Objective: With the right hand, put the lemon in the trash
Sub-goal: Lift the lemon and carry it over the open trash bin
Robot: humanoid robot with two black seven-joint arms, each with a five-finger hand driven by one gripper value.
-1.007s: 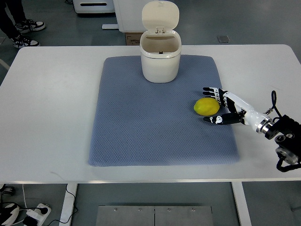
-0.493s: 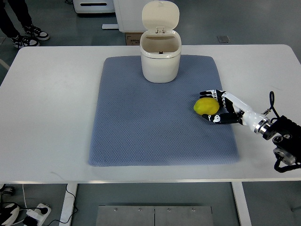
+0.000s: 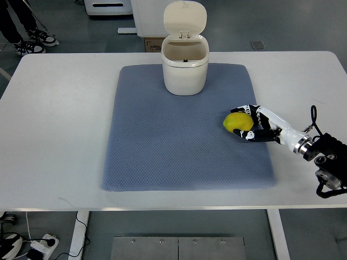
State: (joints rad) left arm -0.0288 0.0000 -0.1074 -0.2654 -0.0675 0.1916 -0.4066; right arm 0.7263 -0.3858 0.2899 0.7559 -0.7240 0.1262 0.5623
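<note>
A yellow lemon (image 3: 236,122) lies on the right part of the blue-grey mat (image 3: 179,135). My right hand (image 3: 247,122) reaches in from the right edge, its black-tipped fingers curled around the lemon's right side, thumb below and fingers above. The lemon still rests on the mat. A cream trash bin (image 3: 185,67) stands at the mat's far edge with its lid (image 3: 185,18) flipped up and its mouth open. The left arm does not show.
The white table (image 3: 54,124) carries the mat. The robot's black wrist and cabling (image 3: 328,160) sit near the table's right front corner. A person's shoes (image 3: 32,38) show on the floor at the top left, beyond the table.
The right hand has stayed beside the lemon and its fingers have curled in around it. The lemon has stayed in place.
</note>
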